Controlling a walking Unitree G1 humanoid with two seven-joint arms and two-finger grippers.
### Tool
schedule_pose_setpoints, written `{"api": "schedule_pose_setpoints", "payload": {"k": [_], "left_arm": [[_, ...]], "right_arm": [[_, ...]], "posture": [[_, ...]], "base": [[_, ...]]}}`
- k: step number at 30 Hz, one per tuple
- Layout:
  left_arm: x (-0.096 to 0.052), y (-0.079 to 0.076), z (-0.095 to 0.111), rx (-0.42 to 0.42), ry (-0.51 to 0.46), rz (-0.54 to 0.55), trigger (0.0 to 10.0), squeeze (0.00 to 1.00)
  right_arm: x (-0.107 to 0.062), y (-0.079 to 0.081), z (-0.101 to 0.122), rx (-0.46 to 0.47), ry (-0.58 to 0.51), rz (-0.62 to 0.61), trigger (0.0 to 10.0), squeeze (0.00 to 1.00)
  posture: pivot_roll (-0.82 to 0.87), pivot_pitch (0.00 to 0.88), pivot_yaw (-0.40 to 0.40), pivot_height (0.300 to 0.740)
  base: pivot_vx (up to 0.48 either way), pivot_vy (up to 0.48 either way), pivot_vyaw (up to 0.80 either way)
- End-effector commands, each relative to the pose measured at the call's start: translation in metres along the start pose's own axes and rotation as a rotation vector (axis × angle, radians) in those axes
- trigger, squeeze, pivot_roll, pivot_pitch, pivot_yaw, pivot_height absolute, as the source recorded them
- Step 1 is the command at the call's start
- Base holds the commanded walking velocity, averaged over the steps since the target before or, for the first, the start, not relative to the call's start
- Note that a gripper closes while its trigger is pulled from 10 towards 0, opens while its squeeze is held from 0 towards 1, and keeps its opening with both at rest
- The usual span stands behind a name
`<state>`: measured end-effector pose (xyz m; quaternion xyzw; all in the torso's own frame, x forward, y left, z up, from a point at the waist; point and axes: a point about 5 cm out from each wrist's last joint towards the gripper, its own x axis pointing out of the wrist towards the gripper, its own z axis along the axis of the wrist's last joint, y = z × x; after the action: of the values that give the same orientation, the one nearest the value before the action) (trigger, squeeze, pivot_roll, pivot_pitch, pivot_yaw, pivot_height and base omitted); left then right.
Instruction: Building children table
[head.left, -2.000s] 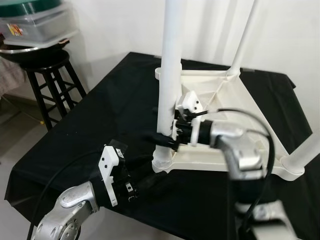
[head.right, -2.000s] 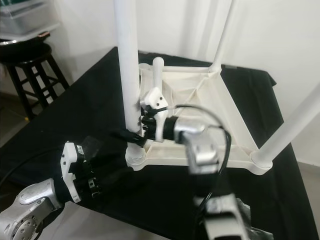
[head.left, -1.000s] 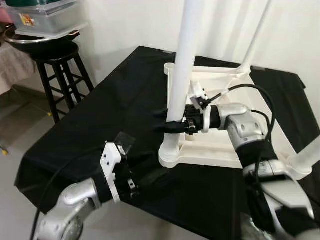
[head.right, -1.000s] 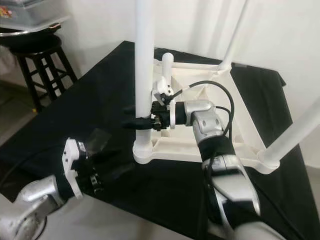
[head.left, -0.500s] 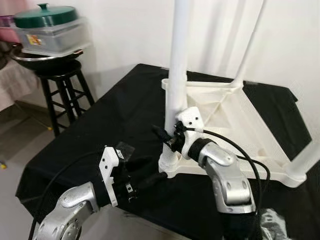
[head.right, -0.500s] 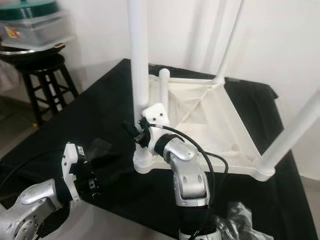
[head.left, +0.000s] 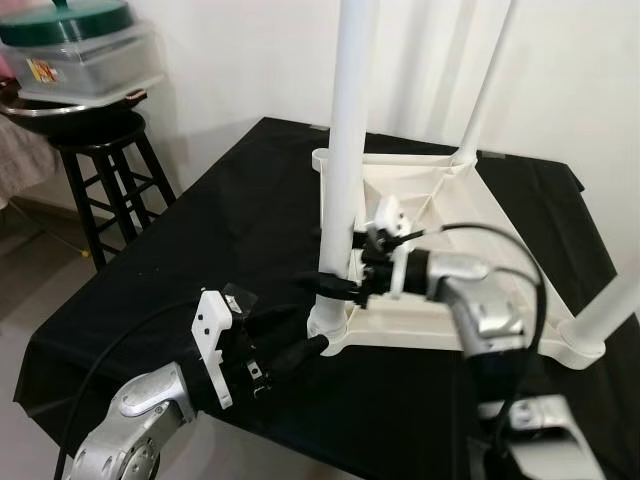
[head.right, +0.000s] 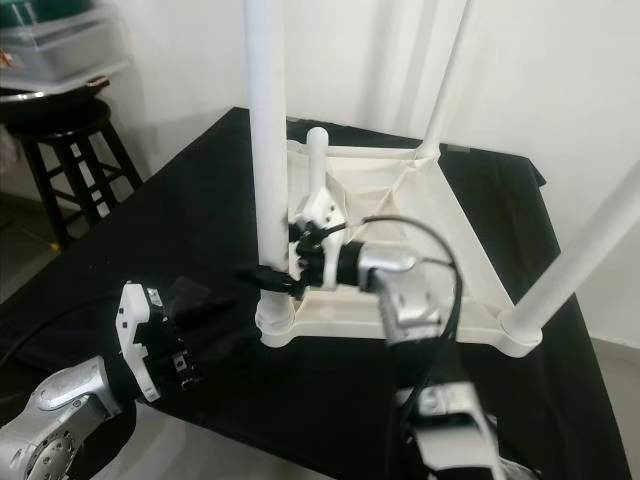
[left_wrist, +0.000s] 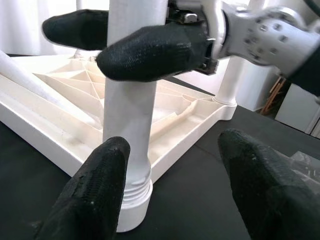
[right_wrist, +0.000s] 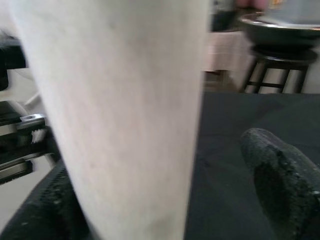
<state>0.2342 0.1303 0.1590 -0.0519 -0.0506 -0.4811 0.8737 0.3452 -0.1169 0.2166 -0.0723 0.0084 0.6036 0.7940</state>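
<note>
The right gripper (head.left: 322, 283) has its two long black fingers set either side of the tall white plastic table leg (head.left: 343, 130), low on the tube just above its threaded foot; in the right wrist view a clear gap shows between the leg and the right-hand black pad, so the fingers are open around it, not clasped on it. The left gripper (head.left: 300, 335) sits lower and nearer the robot, its fingers spread apart and pointing at the round white corner socket (head.left: 325, 328) where this leg meets the table; in the left wrist view its fingertips (left_wrist: 100, 185) straddle the foot of the leg without touching it. The socket belongs to the upside-down white plastic children's table top (head.left: 440, 200), whose ribbed underside faces up and which lies on the black cloth (head.left: 200, 230) draped over the work surface. Another white leg (head.left: 485, 85) stands at the far corner and a third (head.left: 615, 305) at the near right corner, while a short white stub (head.right: 317, 150) shows at the far left corner. Off to the left a dark wooden stool (head.left: 105, 170) carries a clear lidded container (head.left: 85, 55). The step in hand looks like seating this leg in its corner socket. Judging from the threads visible at its base, the next move probably calls for turning the leg while keeping it upright, with the left gripper steadying the corner.
</note>
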Motion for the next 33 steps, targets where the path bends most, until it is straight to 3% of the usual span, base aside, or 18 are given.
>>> {"api": "schedule_pose_setpoints", "payload": {"k": [1, 2, 7, 8, 17, 20, 24, 26, 27, 28, 29, 30, 31, 32, 33], "left_arm": [[0.001, -0.001, -0.002, -0.002, -0.006, 0.002, 10.0, 0.00], [0.002, -0.002, -0.002, 0.003, -0.007, 0.010, 10.0, 0.00], [0.003, -0.002, -0.002, 0.006, -0.007, 0.013, 10.0, 0.00], [0.003, -0.003, -0.002, 0.006, -0.007, 0.013, 10.0, 0.00], [0.003, -0.004, -0.001, 0.004, -0.005, 0.006, 10.0, 0.00], [0.004, -0.005, 0.000, 0.002, -0.008, 0.002, 10.0, 0.00], [0.003, -0.005, 0.000, 0.001, -0.010, 0.001, 10.0, 0.00], [0.001, -0.004, 0.001, -0.002, -0.013, -0.002, 10.0, 0.00], [0.000, -0.002, 0.002, -0.001, -0.012, -0.005, 10.0, 0.00], [0.000, -0.002, 0.002, -0.001, -0.012, -0.005, 10.0, 0.00], [0.000, -0.002, 0.002, 0.000, -0.010, -0.007, 10.0, 0.00], [0.000, -0.002, 0.002, 0.000, -0.010, -0.007, 10.0, 0.00], [0.000, 0.000, 0.002, 0.001, -0.008, -0.009, 10.0, 0.00], [-0.001, 0.001, 0.002, 0.001, -0.006, -0.009, 10.0, 0.00], [-0.001, 0.001, 0.002, 0.001, -0.006, -0.009, 10.0, 0.00]], "right_arm": [[0.001, -0.003, -0.001, 0.006, 0.019, 0.053, 10.0, 0.03], [0.004, -0.013, 0.002, 0.030, 0.047, 0.095, 10.0, 0.00], [0.006, -0.017, 0.004, 0.053, 0.050, 0.112, 10.0, 0.00], [0.007, -0.020, 0.006, 0.060, 0.043, 0.113, 0.0, 0.00], [-0.002, -0.024, 0.002, 0.057, 0.028, 0.120, 0.0, 0.00], [-0.015, -0.024, -0.003, 0.030, 0.015, 0.081, 0.0, 0.00], [-0.022, -0.022, -0.008, 0.019, 0.017, 0.019, 0.0, 0.00], [-0.021, -0.004, -0.031, 0.059, 0.067, -0.225, 0.0, 0.00], [-0.018, 0.005, -0.049, 0.137, 0.100, -0.628, 0.0, 0.00], [-0.018, 0.005, -0.049, 0.137, 0.100, -0.628, 0.0, 0.00], [-0.025, 0.013, -0.062, 0.204, 0.145, -0.934, 0.0, 0.00], [-0.025, 0.013, -0.062, 0.204, 0.145, -0.934, 0.0, 0.00], [-0.019, 0.033, -0.068, 0.184, 0.190, -0.964, 0.0, 0.00], [-0.012, 0.044, -0.066, 0.136, 0.192, -0.910, 0.0, 0.00], [-0.012, 0.044, -0.066, 0.136, 0.192, -0.910, 0.0, 0.00]], "posture": [[-0.03, 0.043, -0.070, 0.740], [-0.02, 0.041, -0.074, 0.740], [-0.01, 0.043, -0.074, 0.740], [-0.01, 0.045, -0.074, 0.740], [-0.02, 0.055, -0.072, 0.740], [-0.04, 0.067, -0.070, 0.740], [-0.05, 0.073, -0.070, 0.740], [-0.07, 0.076, -0.074, 0.740], [-0.07, 0.082, -0.067, 0.740], [-0.07, 0.082, -0.067, 0.740], [-0.07, 0.085, -0.065, 0.740], [-0.07, 0.085, -0.065, 0.740], [-0.07, 0.084, -0.055, 0.740], [-0.08, 0.075, -0.045, 0.740], [-0.08, 0.075, -0.045, 0.740]], "base": [[0.000, 0.000, 0.00], [0.000, 0.000, 0.00], [0.000, 0.000, 0.00], [0.000, 0.000, 0.00], [0.000, 0.000, 0.00], [0.000, 0.000, 0.00], [0.000, 0.000, 0.00], [0.000, 0.000, 0.00], [0.000, 0.000, 0.00], [0.000, 0.000, 0.00], [0.000, 0.000, 0.00], [0.000, 0.000, 0.00], [0.000, 0.000, 0.00], [0.000, 0.000, 0.00], [0.000, 0.000, 0.00]]}}
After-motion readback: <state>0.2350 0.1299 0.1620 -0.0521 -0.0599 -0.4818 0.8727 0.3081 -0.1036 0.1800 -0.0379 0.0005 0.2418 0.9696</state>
